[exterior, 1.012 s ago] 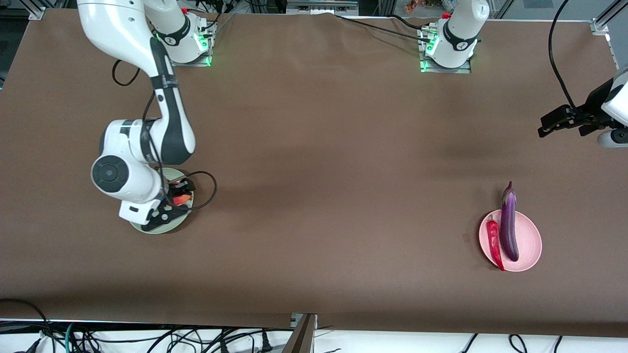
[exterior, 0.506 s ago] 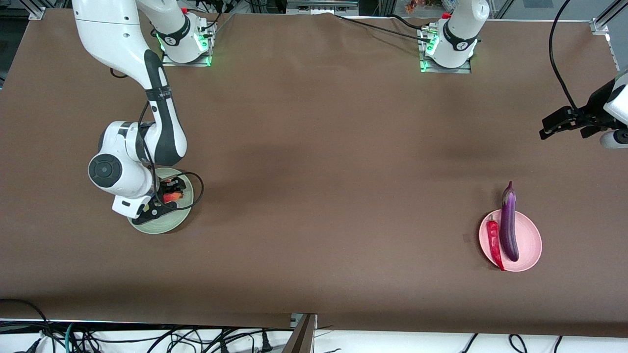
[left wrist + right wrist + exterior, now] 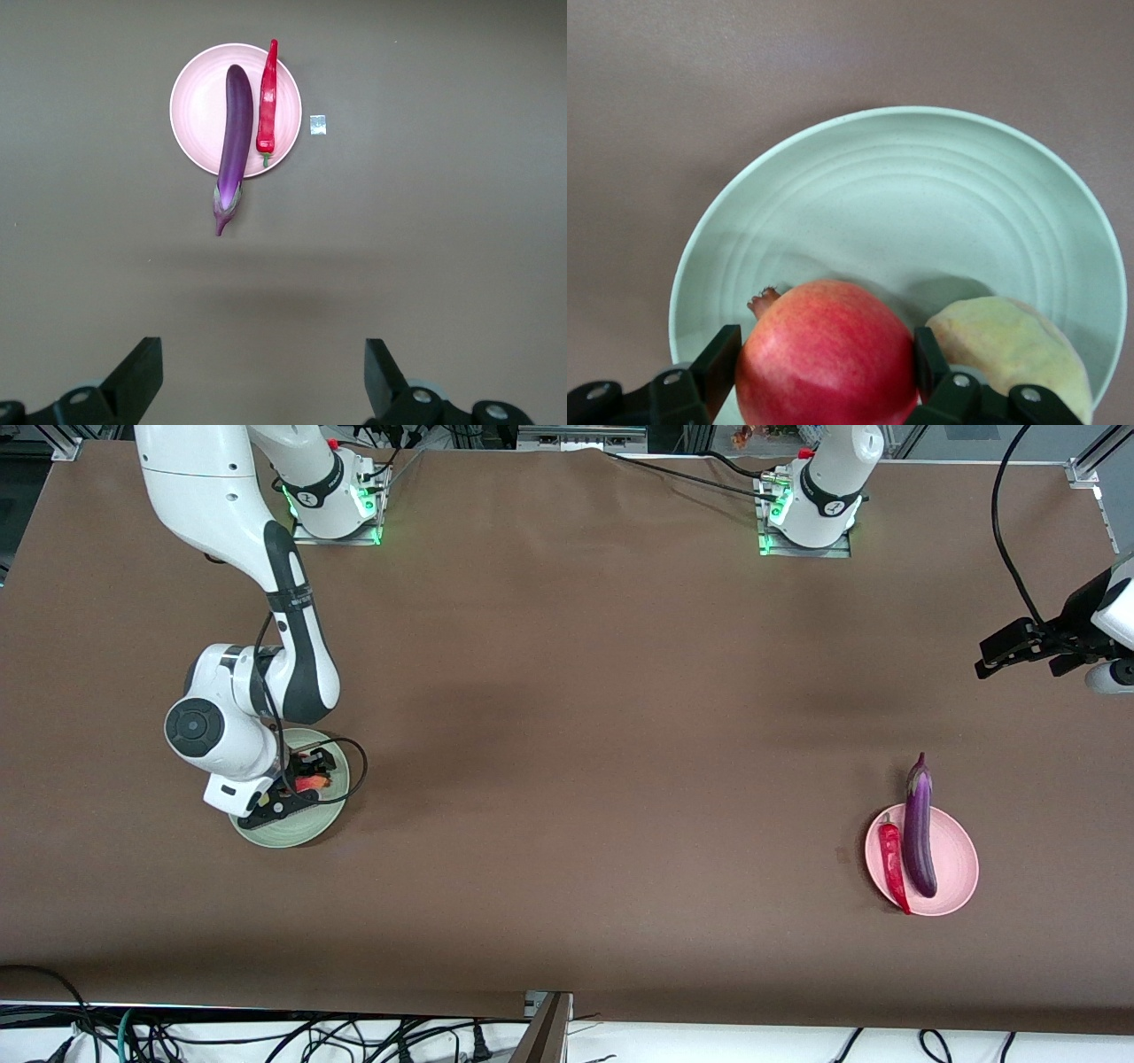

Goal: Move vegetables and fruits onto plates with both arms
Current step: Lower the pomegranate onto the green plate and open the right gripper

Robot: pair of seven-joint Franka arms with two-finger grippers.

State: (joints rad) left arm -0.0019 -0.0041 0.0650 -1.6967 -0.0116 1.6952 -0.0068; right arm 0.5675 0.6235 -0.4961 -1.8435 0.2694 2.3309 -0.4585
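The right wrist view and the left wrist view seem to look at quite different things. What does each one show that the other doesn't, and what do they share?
Only the right wrist view shows the mint green plate, the right gripper shut on the red fruit over it, and the pale yellow fruit on the plate beside it.

Only the left wrist view shows the pink plate carrying the eggplant and red chili, with the open left gripper high above bare table.

Both show the brown tabletop.
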